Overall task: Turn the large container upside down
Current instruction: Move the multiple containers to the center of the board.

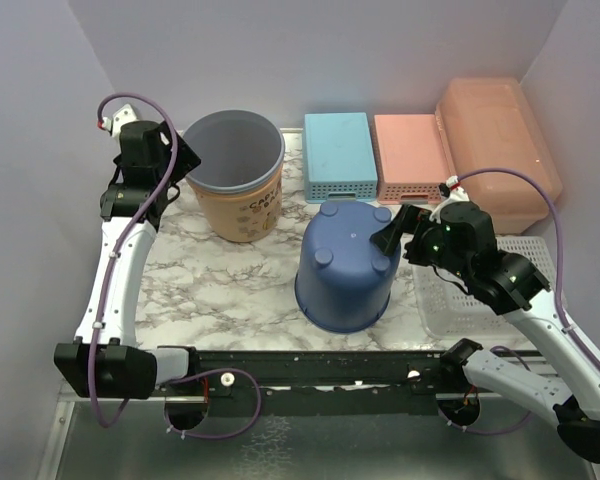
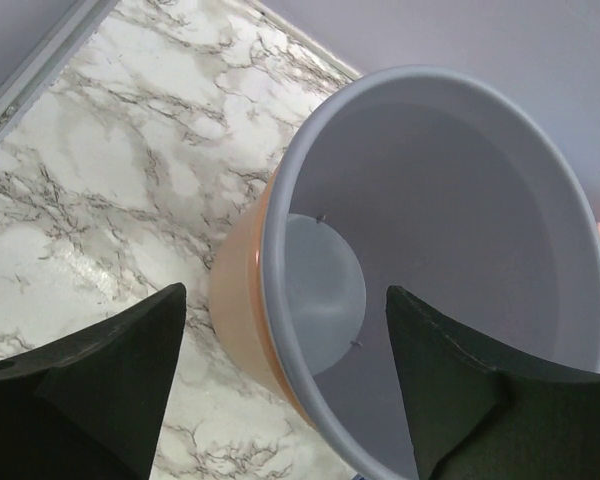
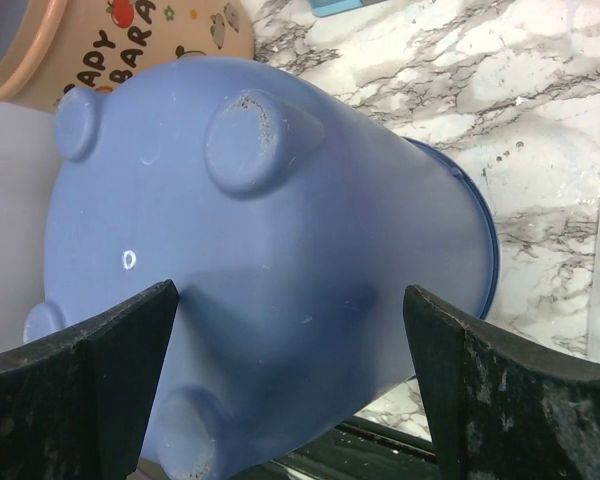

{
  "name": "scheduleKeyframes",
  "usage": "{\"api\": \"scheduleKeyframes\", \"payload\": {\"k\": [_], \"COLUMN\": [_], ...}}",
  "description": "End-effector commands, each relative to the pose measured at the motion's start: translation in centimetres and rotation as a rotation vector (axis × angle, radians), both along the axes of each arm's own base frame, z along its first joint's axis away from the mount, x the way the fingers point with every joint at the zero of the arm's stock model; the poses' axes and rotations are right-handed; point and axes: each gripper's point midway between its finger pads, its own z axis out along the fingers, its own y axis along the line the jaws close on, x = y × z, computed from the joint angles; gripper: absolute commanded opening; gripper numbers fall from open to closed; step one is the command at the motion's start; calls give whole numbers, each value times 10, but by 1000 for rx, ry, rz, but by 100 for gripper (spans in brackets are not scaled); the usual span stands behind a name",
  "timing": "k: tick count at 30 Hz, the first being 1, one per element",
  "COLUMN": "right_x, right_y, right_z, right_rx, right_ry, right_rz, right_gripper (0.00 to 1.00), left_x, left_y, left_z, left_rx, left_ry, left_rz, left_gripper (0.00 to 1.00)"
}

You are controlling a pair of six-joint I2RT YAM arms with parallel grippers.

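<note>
The large container (image 1: 495,150), a round orange bucket with a grey inner wall, stands upright at the back left; neither gripper touches it. My right gripper (image 1: 392,232) is just in front of a translucent peach-orange rectangular box in the back right corner, open, with its jaws spread over the upper side of an upturned blue bucket (image 3: 260,250) and holding nothing (image 3: 290,292). My left gripper (image 1: 185,160) hovers open at the back left, its jaws (image 2: 285,290) either side of the near rim of the orange bucket (image 2: 242,310).
The orange bucket (image 1: 242,210) stands at the back left and the blue bucket (image 1: 345,270) bottom-up in the middle. A blue perforated basket (image 1: 340,155) and a pink one (image 1: 412,155) lie along the back. A clear perforated tray (image 1: 450,300) lies under my right arm.
</note>
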Motion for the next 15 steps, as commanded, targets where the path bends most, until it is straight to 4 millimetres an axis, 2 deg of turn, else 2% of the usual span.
{"api": "scheduleKeyframes", "payload": {"k": [1, 8, 15], "right_x": [1, 3, 1], "right_y": [6, 8, 7], "right_z": [1, 2, 2], "right_rx": [9, 7, 11], "right_ry": [-6, -10, -15], "right_rz": [28, 35, 34], "right_gripper": [98, 98, 98], "left_x": [17, 32, 32], "left_y": [2, -1, 1], "left_z": [12, -5, -8], "left_rx": [50, 53, 72], "left_ry": [-17, 29, 40], "left_rz": [-14, -29, -31], "left_gripper": [79, 62, 51]}}
